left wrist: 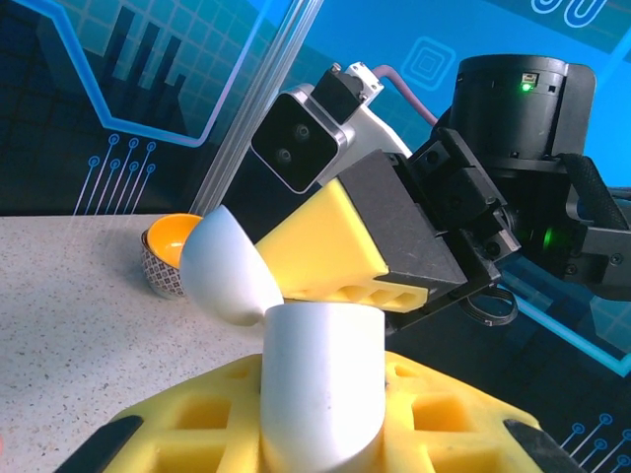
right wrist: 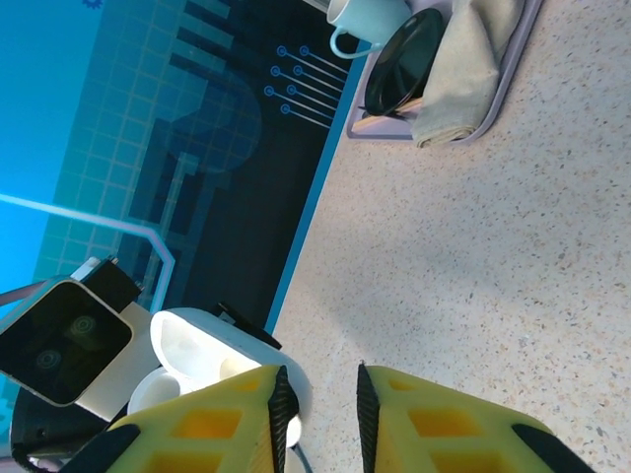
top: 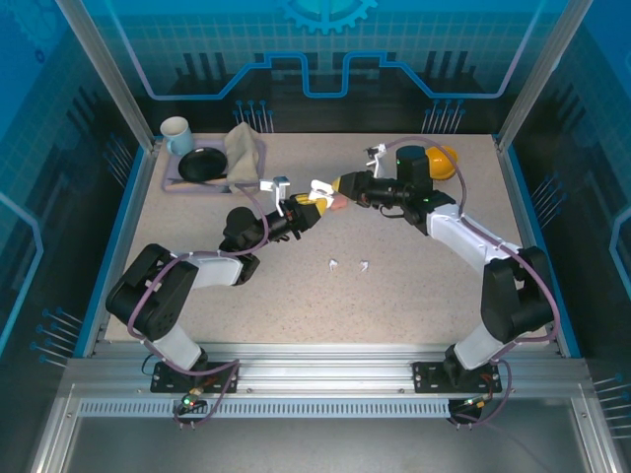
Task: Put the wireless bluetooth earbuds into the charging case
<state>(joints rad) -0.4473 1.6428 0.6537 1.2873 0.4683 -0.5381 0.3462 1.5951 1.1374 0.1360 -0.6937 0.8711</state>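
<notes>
Short of the table's [top: 414, 286] middle, toward its near edge, two white earbuds [top: 333, 264] lay loose, likely light, hard and slippery, best pinched across the stem, while the left gripper [top: 304, 207] clamped the open case [left wrist: 320, 384] and the right gripper [right wrist: 320, 379] beside it had its jaws narrowly apart.

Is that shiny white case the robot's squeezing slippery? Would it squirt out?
Probably a bit slippery: the white case looks smooth and glossy, though the left gripper's yellow pads look soft enough to hold it. It's likely stiff, since it shows no dent where squeezed. The lid stands tilted open, so a bump might snap it shut.
</notes>
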